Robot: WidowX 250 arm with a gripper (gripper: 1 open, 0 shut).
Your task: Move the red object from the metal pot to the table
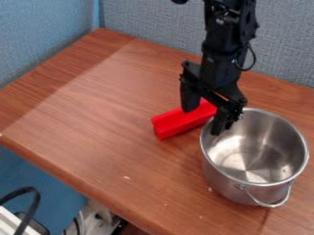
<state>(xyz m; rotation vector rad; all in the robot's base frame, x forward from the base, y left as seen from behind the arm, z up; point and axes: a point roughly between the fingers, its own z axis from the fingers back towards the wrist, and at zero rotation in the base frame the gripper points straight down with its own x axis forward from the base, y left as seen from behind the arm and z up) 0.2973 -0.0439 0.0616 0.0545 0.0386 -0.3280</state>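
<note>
Your gripper [210, 110] hung with its jaws spread apart, holding nothing, just above the red object [179, 120]. That block lay on the table [86, 101], just beside the metal pot [254, 154], outside it.

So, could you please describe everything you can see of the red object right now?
The red object is a small, plain, bright red bar that looks like plastic or painted wood. It lies flat on the table, angled diagonally, just left of the metal pot and outside it. The open gripper stands over its right end, hiding that part, so whether anything touches it cannot be told.
</note>
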